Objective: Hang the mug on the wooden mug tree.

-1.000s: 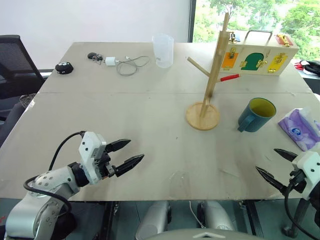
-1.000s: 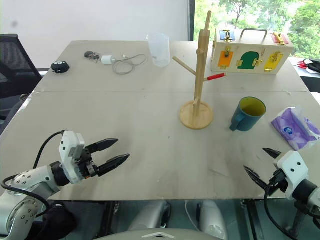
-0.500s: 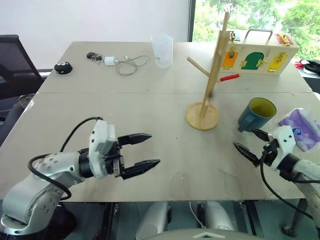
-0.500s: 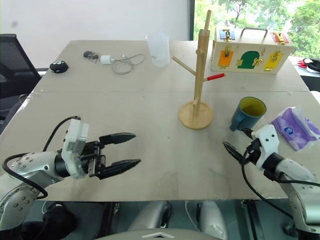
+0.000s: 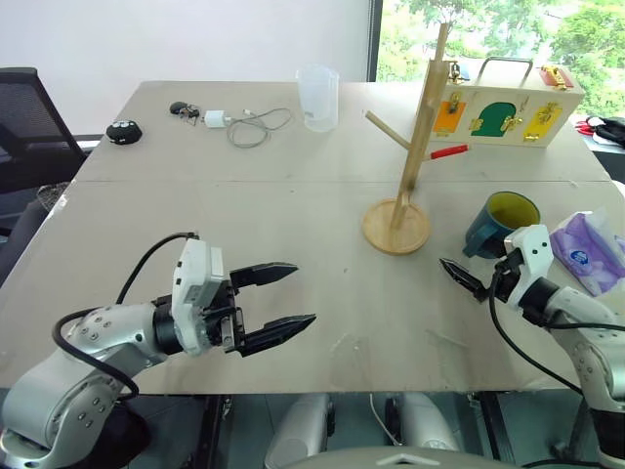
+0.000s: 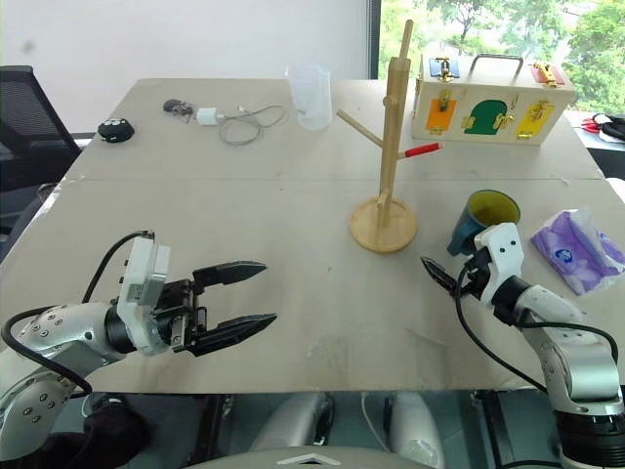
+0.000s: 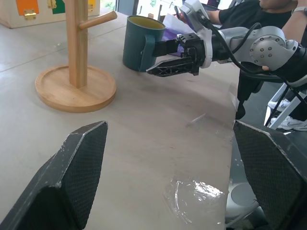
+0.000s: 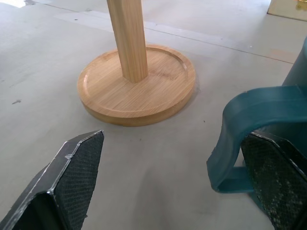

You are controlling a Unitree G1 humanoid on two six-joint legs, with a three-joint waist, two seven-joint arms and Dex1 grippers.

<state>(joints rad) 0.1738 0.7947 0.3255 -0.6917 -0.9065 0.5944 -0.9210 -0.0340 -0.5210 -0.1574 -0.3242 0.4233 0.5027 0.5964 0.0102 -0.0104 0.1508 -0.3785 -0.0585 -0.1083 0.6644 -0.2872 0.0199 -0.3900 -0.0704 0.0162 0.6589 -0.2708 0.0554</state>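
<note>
left gripper: near table edge on the left, 2 black fingers spread wide, nothing between them, hovering over bare tabletop, pointing toward the right side.
right gripper: near right side, jaws apart; in the right wrist view 1 finger sits right at the mug's handle, the other finger well off toward the tree base. Not closed on anything. Contact with the handle: cannot tell.
mug: dark teal, yellow-green inside, upright on the table, right of the mug tree's base, just beyond the right gripper. Handle faces the gripper side. Not on any peg.
tissue pack: purple, lying just right of the mug.
table: light grey-beige top, seam running across mid-depth.
wooden mug tree: upright on its round disc base, centre-right, apart from the mug. Pegs bare, 1 red-tipped pointing right.
measuring cup: clear plastic, far side, left of the tree pole.
cable and charger: far left area, with keys and a small black object further left.
wooden box: far right corner, coloured doors, metal handle on top, behind the tree.
</note>
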